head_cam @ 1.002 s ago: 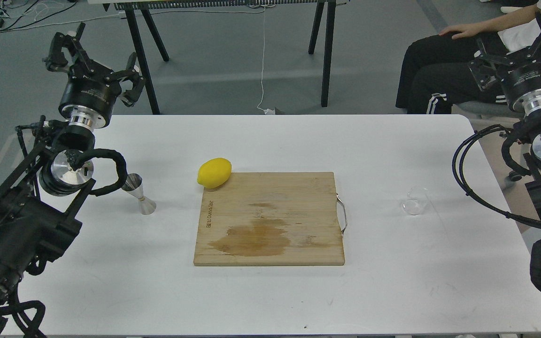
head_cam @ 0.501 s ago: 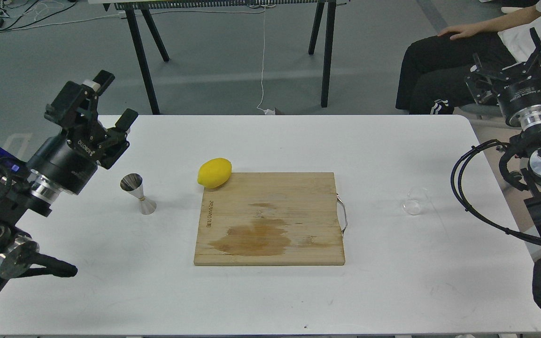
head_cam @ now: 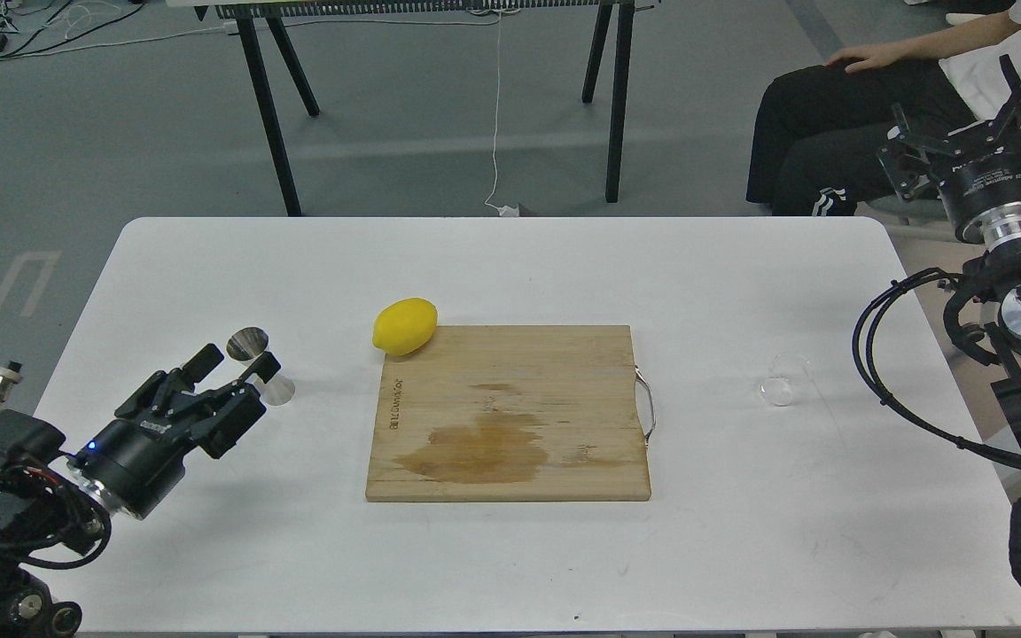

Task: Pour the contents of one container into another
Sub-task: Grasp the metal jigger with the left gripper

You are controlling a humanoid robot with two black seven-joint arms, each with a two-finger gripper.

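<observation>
Dropping from the upper left, the left gripper [head_cam: 237,365] now sits low at centre left, jaws spread, the jigger [head_cam: 260,365] just beyond its fingertips. Right gripper [head_cam: 971,111] hovers upper right, jaws spread, well above the clear cup [head_cam: 782,379] on the counter [head_cam: 510,257].

On the bench [head_cam: 510,266], the jigger [head_cam: 259,365] stood left of the board [head_cam: 510,416], the lemon [head_cam: 404,326] at its far-left corner, the cup [head_cam: 782,381] right
</observation>
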